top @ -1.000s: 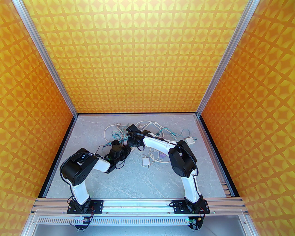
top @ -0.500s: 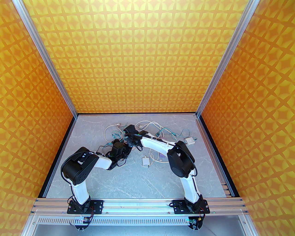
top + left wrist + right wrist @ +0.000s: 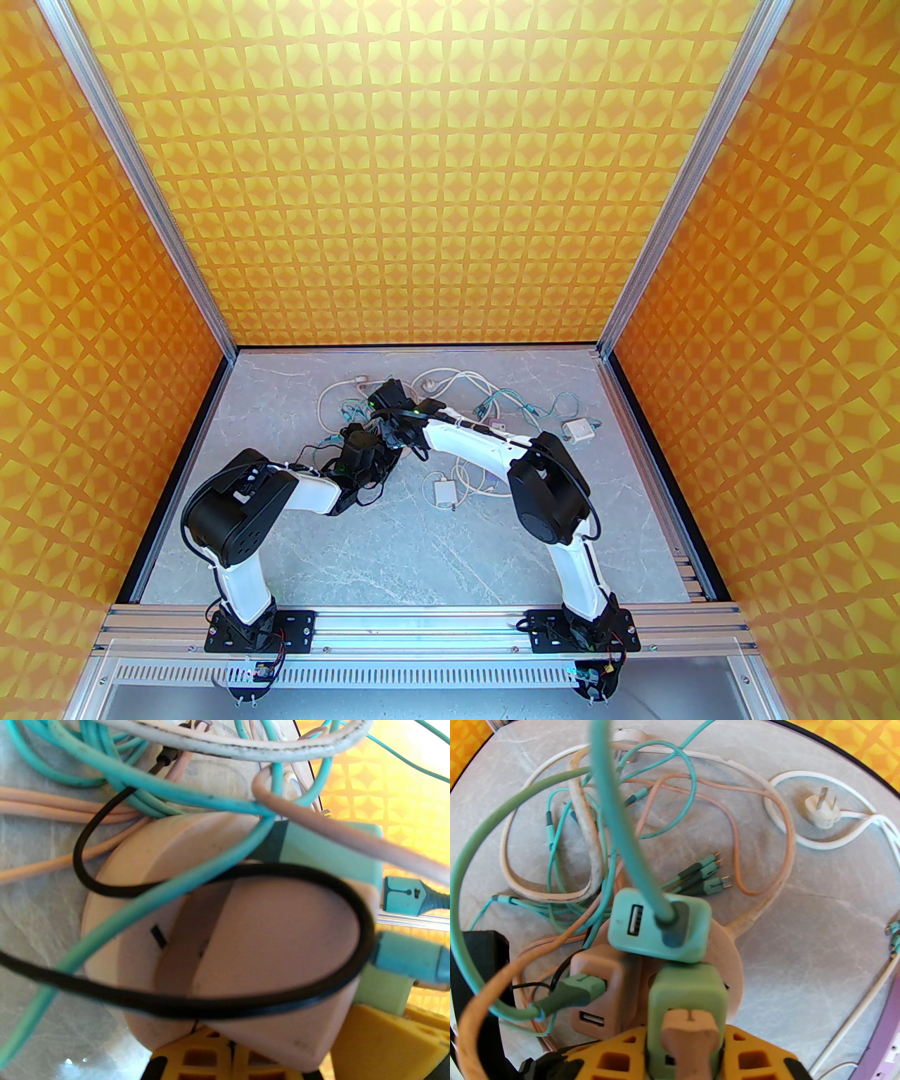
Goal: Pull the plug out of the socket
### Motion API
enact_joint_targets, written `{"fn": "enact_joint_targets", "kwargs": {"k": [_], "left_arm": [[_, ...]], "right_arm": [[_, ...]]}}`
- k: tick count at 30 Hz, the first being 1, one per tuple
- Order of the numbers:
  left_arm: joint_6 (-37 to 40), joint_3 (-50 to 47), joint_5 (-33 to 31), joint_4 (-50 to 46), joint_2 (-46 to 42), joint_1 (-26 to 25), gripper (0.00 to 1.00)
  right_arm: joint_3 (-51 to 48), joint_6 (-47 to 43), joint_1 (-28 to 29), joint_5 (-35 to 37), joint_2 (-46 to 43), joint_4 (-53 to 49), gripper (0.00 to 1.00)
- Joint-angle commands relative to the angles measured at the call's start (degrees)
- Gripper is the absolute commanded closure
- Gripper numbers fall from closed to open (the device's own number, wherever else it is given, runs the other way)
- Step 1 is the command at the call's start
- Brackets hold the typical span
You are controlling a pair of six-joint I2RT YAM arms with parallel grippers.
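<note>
The right end effector [image 3: 683, 1047] is clenched on the green plug [image 3: 685, 990], one yellow finger pressed to each side of its body. That plug sits in the round pink socket [image 3: 729, 966], which lies on the table [image 3: 801, 948] in the middle of a tangle of cables, at the spot where both arms meet. The plug's long axis runs straight out of the socket face towards the right wrist, so to my eye the pull has to go back along that line, away from the face, not sideways. A teal adapter [image 3: 647, 934] and a pink adapter [image 3: 597, 966] are seated just beside it and crowd the way out. The left end effector [image 3: 230, 1057] sits at the socket's rim with its fingers drawn close together; I cannot tell whether they pinch the rim. If they do not, I'd expect the socket to lift with the plug
</note>
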Motion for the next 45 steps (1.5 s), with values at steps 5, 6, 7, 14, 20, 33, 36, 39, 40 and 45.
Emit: {"fn": "enact_joint_targets", "kwargs": {"k": [5, 6, 7, 14, 20, 33, 36, 39, 40, 45], "left_arm": [[3.28, -0.32, -1.37, -13.83, -0.5, 0.95, 1.0], [3.83, -0.16, -1.34, -14.29, -1.19, 0.95, 1.0], [4.42, 0.16, -1.15, -15.61, -1.89, 0.98, 1.0], [12.6, 4.45, -1.14, -28.65, -12.11, 0.82, 0.98], [20.14, 9.56, -1.5, -39.79, -21.24, 0.8, 0.91], [34.22, 12.48, -7.69, -54.59, -43.33, 1.05, 0.42], [35.59, 12.38, -9.68, -57.8, -45.8, 1.05, 0.35], [36.81, 11.29, -9.72, -58.75, -47.24, 1.12, 0.31], [37.06, 10.95, -9.73, -58.79, -47.61, 1.05, 0.31], [37.08, 9.72, -9.82, -59.17, -47.72, 1.07, 0.23]], "right_arm": [[-5.49, -0.72, -3.12, -4.48, -12.0, 4.4, 0.95], [-5.29, -0.99, -3.55, -4.27, -13.08, 4.14, 0.95], [-5.2, -1.19, -3.96, -4.22, -13.71, 4.04, 0.95], [-2.24, -0.94, -8.87, -6.64, -16.28, 2.1, 0.95], [0.33, -0.08, -14.89, -9.09, -16.1, 2.06, 0.93], [1.7, 2.02, -24.22, -18.54, 0.74, 4.31, 0.91], [2.85, 2.34, -25.0, -20.03, 4.74, 4.05, 0.89], [3.81, 2.66, -25.43, -21.41, 7.7, 3.65, 0.88], [3.83, 2.86, -25.49, -21.98, 8.29, 3.94, 0.88], [4.16, 3.97, -26.29, -25.57, 9.47, 4.22, 0.72]]}}
